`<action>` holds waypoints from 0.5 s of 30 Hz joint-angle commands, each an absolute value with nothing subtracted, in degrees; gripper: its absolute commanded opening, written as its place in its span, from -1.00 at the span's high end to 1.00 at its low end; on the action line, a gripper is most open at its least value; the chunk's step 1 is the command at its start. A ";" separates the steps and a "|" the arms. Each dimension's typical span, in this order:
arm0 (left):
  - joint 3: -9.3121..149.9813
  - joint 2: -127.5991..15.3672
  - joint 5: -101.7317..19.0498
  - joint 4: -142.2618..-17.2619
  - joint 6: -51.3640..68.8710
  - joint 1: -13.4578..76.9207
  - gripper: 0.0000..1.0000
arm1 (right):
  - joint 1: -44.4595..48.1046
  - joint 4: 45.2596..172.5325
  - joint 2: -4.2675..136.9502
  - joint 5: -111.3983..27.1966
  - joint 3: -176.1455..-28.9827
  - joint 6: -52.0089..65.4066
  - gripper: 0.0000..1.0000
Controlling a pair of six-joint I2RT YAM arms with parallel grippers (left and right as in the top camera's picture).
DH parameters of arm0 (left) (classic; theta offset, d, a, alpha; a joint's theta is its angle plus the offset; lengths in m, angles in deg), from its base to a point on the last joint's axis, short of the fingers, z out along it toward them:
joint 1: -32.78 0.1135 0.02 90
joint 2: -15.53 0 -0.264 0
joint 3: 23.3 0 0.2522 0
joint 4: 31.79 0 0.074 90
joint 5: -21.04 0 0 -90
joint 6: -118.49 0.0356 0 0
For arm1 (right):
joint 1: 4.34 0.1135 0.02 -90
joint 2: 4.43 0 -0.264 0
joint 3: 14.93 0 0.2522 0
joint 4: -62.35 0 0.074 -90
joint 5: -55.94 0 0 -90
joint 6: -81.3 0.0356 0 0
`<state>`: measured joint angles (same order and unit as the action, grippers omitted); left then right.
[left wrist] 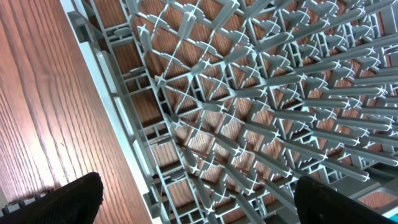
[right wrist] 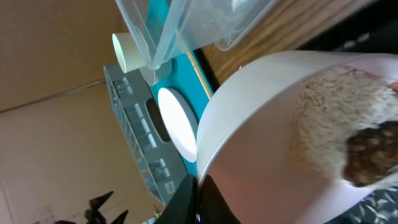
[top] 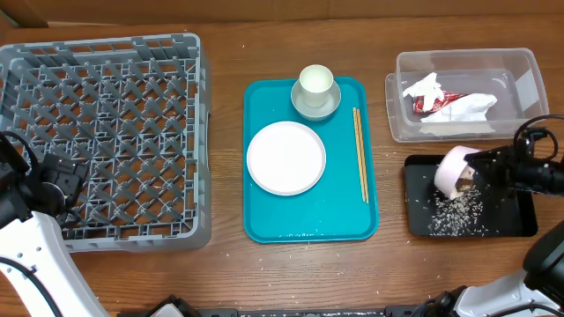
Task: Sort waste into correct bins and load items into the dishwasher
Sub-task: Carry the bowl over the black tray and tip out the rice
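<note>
Overhead view: right gripper (top: 476,169) at right of frame, clamped on the rim of the pinkish-white bowl (top: 451,171) — bowl tipped on its side above the black tray (top: 520,224), with loose rice (top: 456,211) scattered on the tray just below it. Right wrist view: more grains and a brown scrap (right wrist: 373,149) cling inside the bowl. Lower left of frame: left gripper (top: 63,180), jaws wide apart, hovers over the corner of the grey crate (top: 106,53) — well apart from the bowl.

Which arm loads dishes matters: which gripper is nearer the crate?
Left. The left gripper hangs over the crate, at its left edge; the right gripper holds a bowl over the black tray, far across.
</note>
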<state>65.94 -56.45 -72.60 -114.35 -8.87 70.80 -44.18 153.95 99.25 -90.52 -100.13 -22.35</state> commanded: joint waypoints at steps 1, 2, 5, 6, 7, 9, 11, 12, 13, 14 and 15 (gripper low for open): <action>67.17 -55.73 -72.49 -114.33 -9.25 71.02 -1.00 | -44.61 155.42 99.25 -92.89 -100.26 -24.40 0.93; 67.17 -55.73 -72.49 -114.33 -9.25 71.02 -1.00 | -44.66 153.80 99.25 -92.62 -100.26 -23.94 0.93; 67.19 -55.73 -72.49 -114.33 -9.25 71.00 -1.00 | -45.05 149.30 99.31 -91.86 -100.26 -18.74 0.93; 67.17 -55.73 -72.49 -114.33 -9.25 71.02 -1.00 | -45.09 149.28 99.31 -92.97 -100.26 -19.11 0.93; 67.17 -55.73 -72.49 -114.33 -9.25 71.02 -1.00 | -45.09 150.11 99.31 -93.74 -100.26 -19.84 0.93; 67.17 -55.73 -72.49 -114.33 -9.25 71.02 -1.00 | -45.09 152.97 99.31 -95.62 -100.26 -23.05 0.93; 67.17 -55.73 -72.49 -114.33 -9.25 71.02 -1.00 | -45.25 152.12 99.31 -96.25 -100.26 -23.79 0.93; 67.17 -55.73 -72.49 -114.33 -9.25 71.02 -1.00 | -45.33 150.65 99.31 -96.03 -100.26 -22.31 0.93; 67.17 -55.73 -72.49 -114.33 -9.25 71.02 -1.00 | -45.53 148.71 99.31 -95.53 -100.26 -18.83 0.93; 67.17 -55.73 -72.49 -114.33 -9.25 71.02 -1.00 | -45.68 148.18 99.31 -95.68 -100.26 -16.97 0.93; 67.17 -55.73 -72.49 -114.33 -9.25 71.02 -1.00 | -45.77 148.47 99.31 -96.75 -100.26 -16.10 0.93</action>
<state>65.94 -56.45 -72.60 -114.35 -8.87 70.80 -45.03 148.53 99.25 -93.63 -100.13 -19.81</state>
